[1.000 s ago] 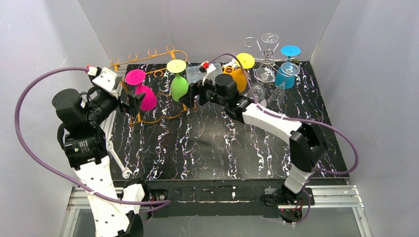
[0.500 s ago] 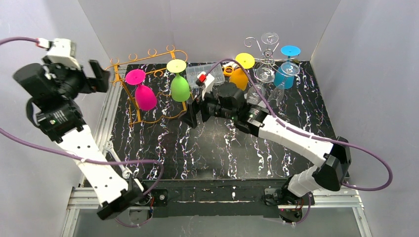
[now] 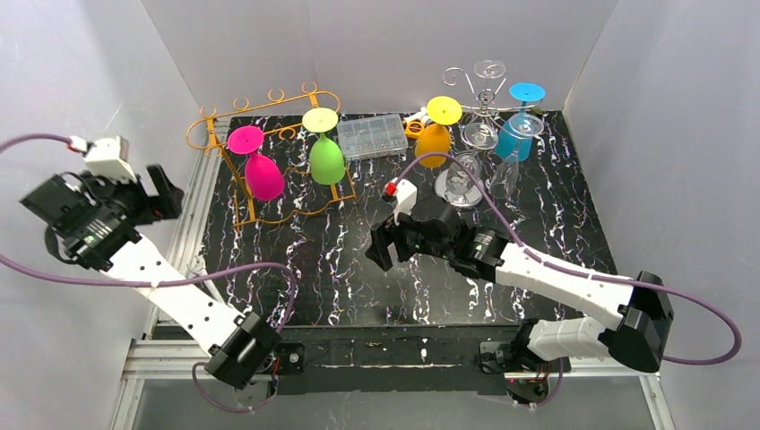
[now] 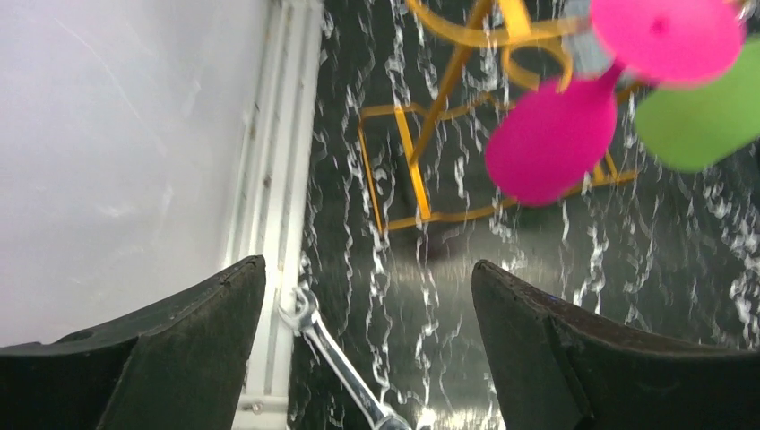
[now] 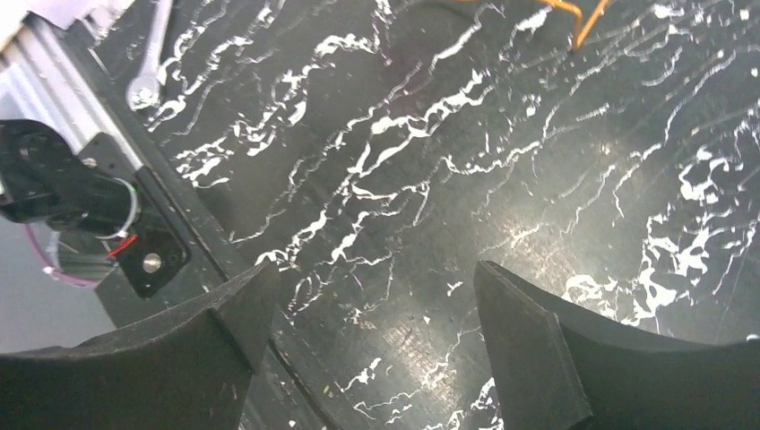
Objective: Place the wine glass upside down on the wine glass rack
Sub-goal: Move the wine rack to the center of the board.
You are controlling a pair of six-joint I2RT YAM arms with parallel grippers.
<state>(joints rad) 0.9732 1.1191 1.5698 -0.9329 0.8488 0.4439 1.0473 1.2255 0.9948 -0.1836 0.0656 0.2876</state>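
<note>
Along the far-left corner of the counter (image 3: 296, 269) stands a gold wire rack (image 4: 457, 64), and two wine glasses hang from it upside down, feet up and bowls down: a pink glass (image 3: 263, 176) nearer the left edge and a green glass (image 3: 326, 159) just to its right. They hang close together, though I cannot tell whether they touch.

At the middle of the far edge lies a clear plastic box (image 3: 370, 137) divided into compartments. What sits in them is too small to make out.

Toward the far-right corner an orange glass (image 3: 433, 143) with a yellow foot is also bowl-down, beside a silver wire rack (image 3: 487, 94). A blue glass (image 3: 515, 141) and several clear glasses (image 3: 462, 175) cluster around that rack; from where I stand I cannot say which hang and which rest on the counter.

Out beyond the left edge, the left gripper (image 4: 367, 278) hangs with its jaws spread wide and nothing between them, facing the pink glass but well apart from it. A wrench (image 4: 345, 367) lies at the counter's left edge below it.

Over the middle of the counter, the right gripper (image 5: 376, 273) points toward the near-left corner, jaws likewise wide apart and holding nothing, with only bare marbled surface beneath.
</note>
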